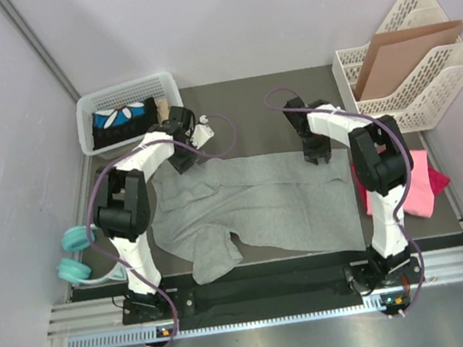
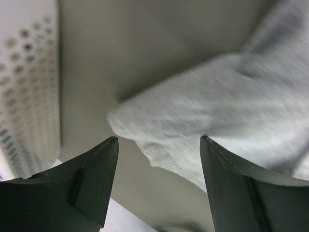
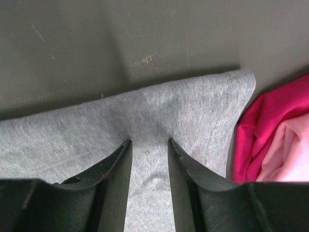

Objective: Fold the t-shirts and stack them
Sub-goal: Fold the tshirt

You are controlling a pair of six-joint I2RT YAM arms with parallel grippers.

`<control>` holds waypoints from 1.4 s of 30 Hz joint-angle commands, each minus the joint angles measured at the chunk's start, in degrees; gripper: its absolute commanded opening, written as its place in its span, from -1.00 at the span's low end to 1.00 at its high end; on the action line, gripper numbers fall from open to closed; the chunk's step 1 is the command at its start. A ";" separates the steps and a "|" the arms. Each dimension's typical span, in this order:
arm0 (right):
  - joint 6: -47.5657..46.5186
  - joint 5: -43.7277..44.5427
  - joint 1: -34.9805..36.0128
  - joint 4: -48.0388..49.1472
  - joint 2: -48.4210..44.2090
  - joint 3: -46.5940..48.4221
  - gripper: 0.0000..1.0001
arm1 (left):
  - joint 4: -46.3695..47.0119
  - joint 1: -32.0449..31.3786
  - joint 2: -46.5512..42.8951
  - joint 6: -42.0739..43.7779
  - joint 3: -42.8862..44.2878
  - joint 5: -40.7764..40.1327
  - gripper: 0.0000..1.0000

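Note:
The heather grey t-shirt lies spread and rumpled on the dark mat. My left gripper is open just over the shirt's far left corner; in the left wrist view that corner lies ahead of the wide-apart jaws and nothing is held. My right gripper stands on the far right corner. In the right wrist view its jaws are narrowly apart, tips pressed into the grey cloth, which puckers between them. The pink and magenta t-shirts lie piled to the right, and show in the right wrist view.
A white basket with dark items stands at the far left; its wall shows in the left wrist view. A white rack holding a brown cardboard sheet stands at the far right. Teal headphones lie off the mat's left edge.

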 commanded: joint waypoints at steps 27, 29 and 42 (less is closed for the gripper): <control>-1.22 -6.23 -3.55 5.68 7.10 3.76 -0.60 | 23.59 8.68 3.41 0.60 -4.84 -7.48 0.15; -1.40 -5.97 -3.72 4.18 9.22 6.32 -0.60 | 21.14 9.30 4.81 -0.01 -0.10 -6.34 0.13; -4.91 -6.84 -6.45 -1.71 20.72 30.03 -0.65 | 14.80 11.05 5.52 -3.62 8.08 -4.93 0.14</control>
